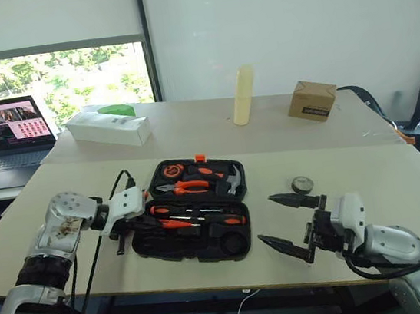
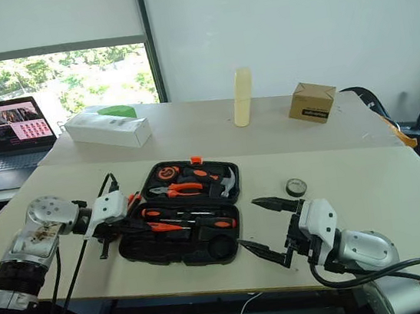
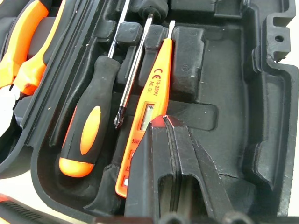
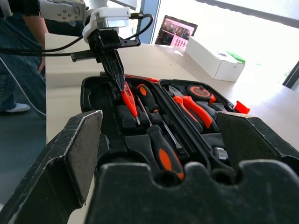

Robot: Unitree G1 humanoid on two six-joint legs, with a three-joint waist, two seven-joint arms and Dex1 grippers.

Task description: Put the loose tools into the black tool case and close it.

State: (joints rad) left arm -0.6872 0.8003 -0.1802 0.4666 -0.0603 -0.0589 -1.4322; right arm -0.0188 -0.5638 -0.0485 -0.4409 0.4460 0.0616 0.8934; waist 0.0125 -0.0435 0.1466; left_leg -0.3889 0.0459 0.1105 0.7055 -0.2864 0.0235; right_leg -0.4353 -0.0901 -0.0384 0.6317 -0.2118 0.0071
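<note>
The slim orange tester screwdriver [image 3: 148,109] lies in a slot of the open black tool case [image 1: 198,240], lengthwise directly under the pressed-together left gripper [image 3: 170,135], its tip pointing away.

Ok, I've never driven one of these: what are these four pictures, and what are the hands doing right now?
The two wide pictures come from the head of a two-armed humanoid, looking down at a beige table. The other two come from cameras on its wrists. The flat black plastic tool case lies open with screwdrivers, pliers and a hammer inside. The left hand is shut, tips down on the slim orange tester screwdriver in its slot; a grip isn't clear. The right hand hangs open and empty beside the case. A small black tape roll sits loose on the table.
</note>
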